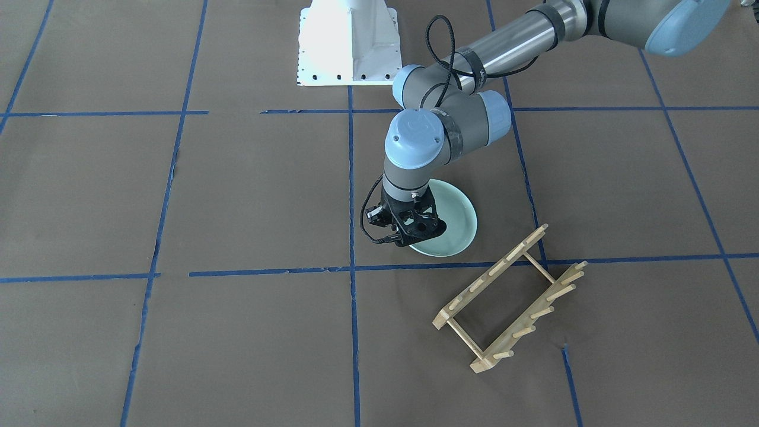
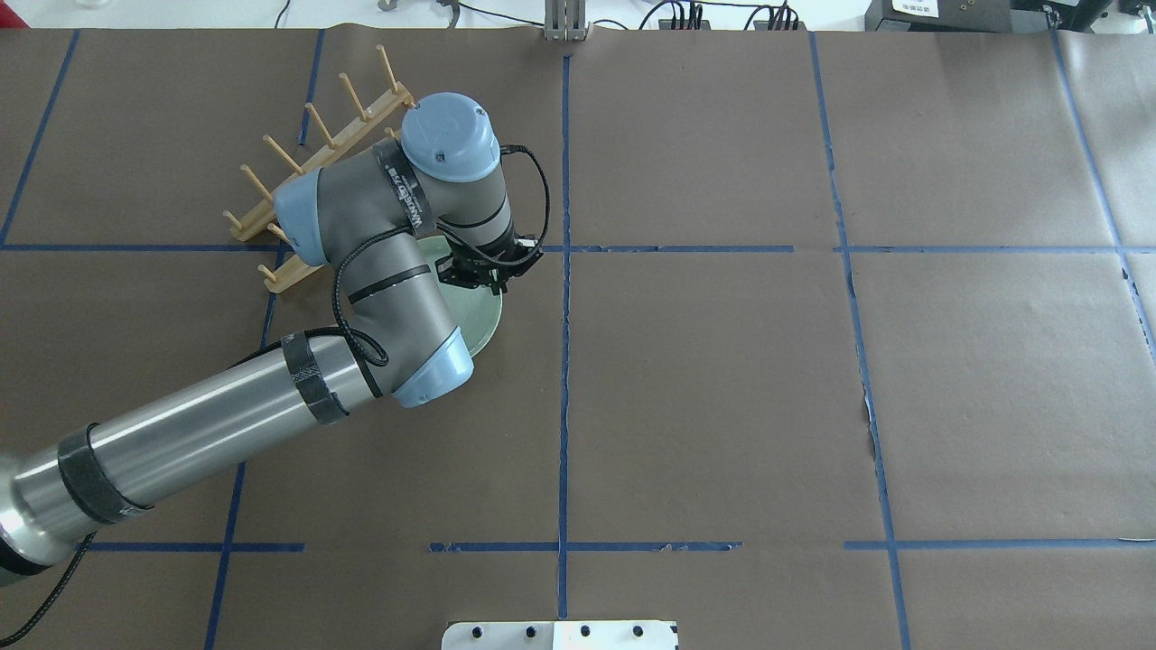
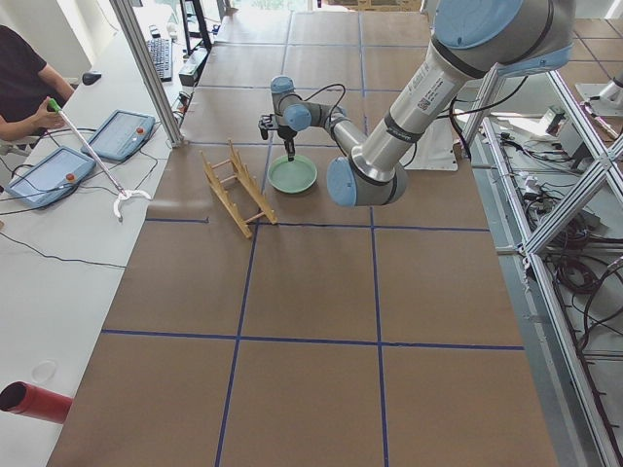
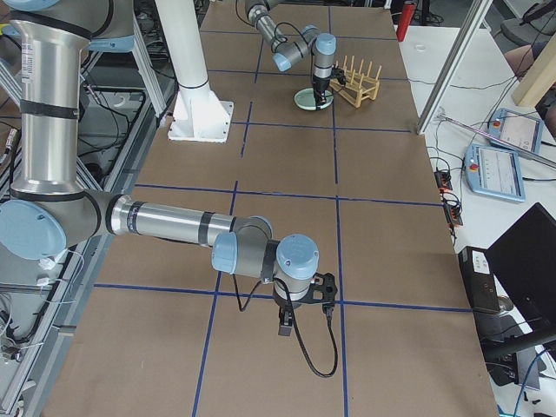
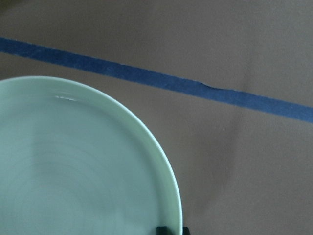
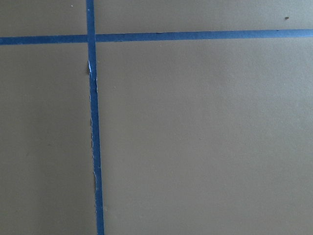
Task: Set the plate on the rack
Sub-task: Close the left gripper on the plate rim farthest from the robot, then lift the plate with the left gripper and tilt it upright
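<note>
The pale green plate [image 1: 456, 220] lies flat on the brown table, also seen in the overhead view [image 2: 479, 318]. My left gripper [image 1: 415, 230] points down at the plate's edge. In the left wrist view the dark fingertips [image 5: 163, 230] stand close together astride the plate's rim [image 5: 168, 186], closed on it. The light-wood rack [image 1: 510, 296] stands a little beside the plate, partly hidden behind the left arm in the overhead view [image 2: 307, 153]. My right gripper [image 4: 295, 317] shows only in the exterior right view, low over bare table far from the plate; I cannot tell whether it is open or shut.
Blue tape lines [image 1: 351, 196] cross the brown table. The white robot base [image 1: 348, 41] stands at the table's edge. An operator [image 3: 24, 88] sits at a side bench with tablets [image 3: 122, 134] and a reaching tool. A red cylinder [image 3: 34, 401] lies on that bench.
</note>
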Tool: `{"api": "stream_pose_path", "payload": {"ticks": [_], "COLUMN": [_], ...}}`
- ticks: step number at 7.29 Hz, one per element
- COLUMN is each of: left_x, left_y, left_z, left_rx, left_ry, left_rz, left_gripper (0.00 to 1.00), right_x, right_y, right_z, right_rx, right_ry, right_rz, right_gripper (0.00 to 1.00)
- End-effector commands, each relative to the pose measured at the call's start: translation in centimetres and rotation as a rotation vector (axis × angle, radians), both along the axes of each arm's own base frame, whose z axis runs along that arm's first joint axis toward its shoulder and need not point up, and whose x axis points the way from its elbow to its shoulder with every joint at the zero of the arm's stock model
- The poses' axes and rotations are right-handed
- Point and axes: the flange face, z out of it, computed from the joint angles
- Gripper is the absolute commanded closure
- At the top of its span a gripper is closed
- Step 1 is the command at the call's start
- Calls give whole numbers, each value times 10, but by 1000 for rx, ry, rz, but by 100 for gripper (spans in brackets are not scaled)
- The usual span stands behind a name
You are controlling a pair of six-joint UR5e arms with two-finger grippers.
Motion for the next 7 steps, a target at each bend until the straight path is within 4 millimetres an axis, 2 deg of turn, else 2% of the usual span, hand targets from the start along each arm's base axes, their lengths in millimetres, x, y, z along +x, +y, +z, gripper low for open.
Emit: {"api": "stream_pose_path", "payload": {"ticks": [1,2,4,5,6,7], "left_x": [-32,-54,-125,-155,-193,-230], "left_y": [-12,-13,-26,-29,-27,-23], "left_z": [-21,-28,-66,-79,-68,-48], "left_rx": [17,25,61,67,69,92], "left_ry": [97,182,323,424,594,756], "left_rz": [-80,-136,-254,-317,-390,-435], "left_gripper": [100,100,100,100,100,100], "right_x": [0,0,0,0,0,0], "right_y": [0,0,0,0,0,-1], "right_z": [0,0,0,0,0,-1], "right_rx": [0,0,0,0,0,2], "right_ry": [0,0,0,0,0,0], "right_rz": [0,0,0,0,0,0], "right_gripper": [0,0,0,0,0,0]}}
